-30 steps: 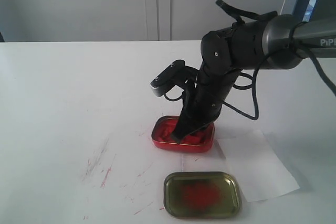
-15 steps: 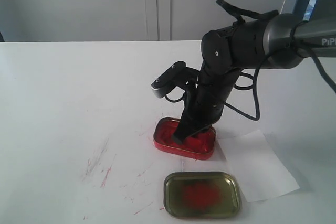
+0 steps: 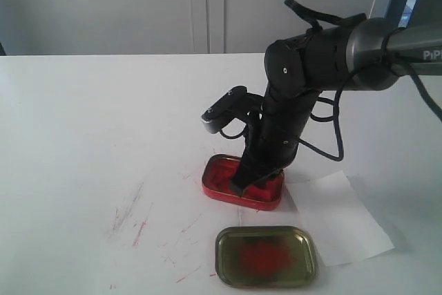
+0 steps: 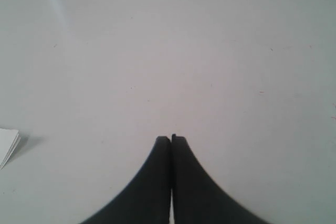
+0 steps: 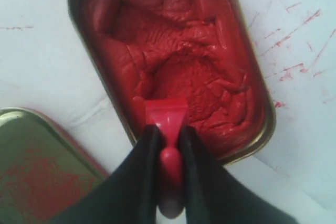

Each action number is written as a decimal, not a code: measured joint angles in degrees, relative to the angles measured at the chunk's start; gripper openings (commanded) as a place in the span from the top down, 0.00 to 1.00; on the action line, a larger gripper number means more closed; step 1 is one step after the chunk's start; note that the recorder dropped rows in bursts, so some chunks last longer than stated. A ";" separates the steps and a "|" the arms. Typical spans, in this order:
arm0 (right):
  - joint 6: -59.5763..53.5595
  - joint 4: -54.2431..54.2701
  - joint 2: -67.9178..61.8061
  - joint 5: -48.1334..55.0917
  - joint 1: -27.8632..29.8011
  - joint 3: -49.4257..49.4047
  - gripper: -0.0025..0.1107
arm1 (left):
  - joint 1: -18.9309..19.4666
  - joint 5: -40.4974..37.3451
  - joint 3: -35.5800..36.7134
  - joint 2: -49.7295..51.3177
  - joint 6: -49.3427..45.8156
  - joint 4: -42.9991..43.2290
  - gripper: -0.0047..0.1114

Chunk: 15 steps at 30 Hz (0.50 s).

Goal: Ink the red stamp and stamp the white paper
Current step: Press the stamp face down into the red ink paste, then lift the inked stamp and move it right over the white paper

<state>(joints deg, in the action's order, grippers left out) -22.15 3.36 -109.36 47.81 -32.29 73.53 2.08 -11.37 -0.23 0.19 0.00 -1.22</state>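
While your right claw pinches red stamp by knob, stamp base sits pressed into ink paste inside red tin, close to tin wall facing gold lid. Claw narrow, clamped on knob, arm angled down into tin. White paper flat on counter, just right of tin, apart from stamp. Lid lies in front of tin, red smear inside. Your left claw: fingers pressed together, nothing between, over bare counter.
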 measured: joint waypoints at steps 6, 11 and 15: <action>3.91 0.00 2.14 3.06 0.00 0.00 0.98 | 0.00 0.00 0.00 0.00 0.00 0.00 0.96; 5.46 0.00 4.83 6.57 0.00 0.00 0.98 | 0.00 0.00 0.00 0.00 0.00 0.00 0.96; 7.14 0.00 7.03 7.17 0.00 -1.50 0.98 | 0.00 0.00 0.00 0.00 0.00 0.00 0.96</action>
<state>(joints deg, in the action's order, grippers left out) -15.01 3.36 -102.33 54.98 -32.29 72.02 2.08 -11.37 -0.23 0.19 0.00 -1.22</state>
